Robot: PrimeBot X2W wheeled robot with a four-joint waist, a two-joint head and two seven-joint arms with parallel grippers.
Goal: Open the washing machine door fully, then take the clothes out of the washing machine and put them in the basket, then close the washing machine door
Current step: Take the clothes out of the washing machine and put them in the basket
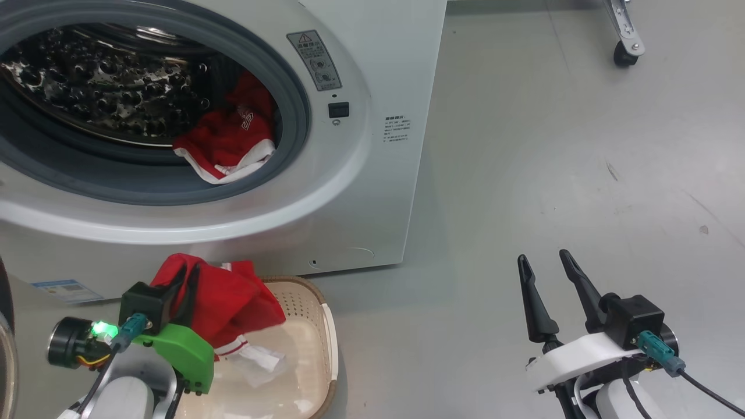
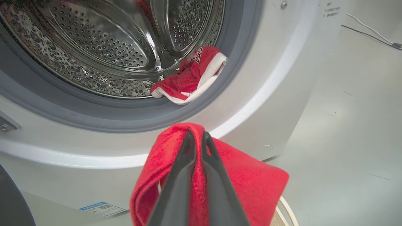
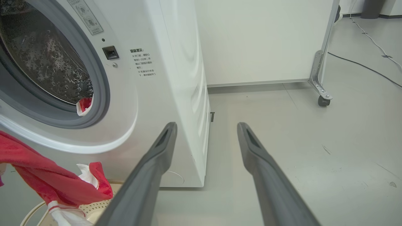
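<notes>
Head view: your left gripper (image 1: 187,273) is clamped on 1 red jersey (image 1: 238,302). The jersey hangs down from the gripper's tips, its long axis slanting down to the right, into the basket (image 1: 327,331) just beneath. Your right gripper (image 1: 547,265) stands well apart, its 2 fingers spread and empty.

Left wrist view: ahead of and above the closed fingers, a second jersey (image 2: 188,78) lies at the drum lip of the washing machine (image 2: 282,78).

Right wrist view: the basket and the held jersey sit low to that gripper's left.

The left arm looks nearer, so I judge the release should go straight down.
</notes>
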